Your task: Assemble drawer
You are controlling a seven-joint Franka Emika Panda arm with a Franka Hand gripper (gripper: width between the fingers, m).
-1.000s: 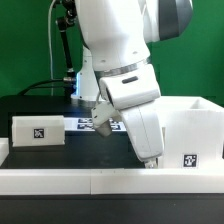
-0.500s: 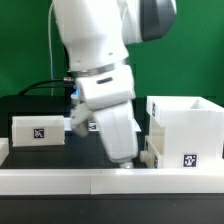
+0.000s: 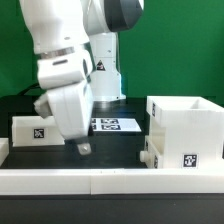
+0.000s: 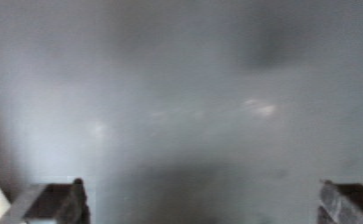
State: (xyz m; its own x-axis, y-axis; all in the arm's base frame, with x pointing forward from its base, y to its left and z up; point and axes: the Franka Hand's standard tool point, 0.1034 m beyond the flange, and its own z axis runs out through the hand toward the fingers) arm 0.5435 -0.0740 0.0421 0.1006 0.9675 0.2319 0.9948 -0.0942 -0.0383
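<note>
The pincer [image 3: 84, 147] hangs spread open and empty, its tips pointing down just above the black table [image 3: 118, 152]. In the wrist view its two dark fingers [image 4: 57, 201] stand far apart with only a blurred grey surface between them.

In the exterior view, the glossy white arm [image 3: 62, 60] fills the ten o'clock part of the scene. Just beside the pincer, toward nine o'clock, lies a shallow rectangular tray [image 3: 35, 130] of white plastic with a black-and-white square tag on its face.

Well apart at three o'clock stands the tall, boxy, open-topped drawer shell [image 3: 186, 122], tagged low on its front. A second tray [image 3: 150, 151] stands against its nine o'clock side.

The marker board [image 3: 115, 125] lies flat between the two trays, farther back. A low white border rail [image 3: 110, 181] runs along six o'clock.
</note>
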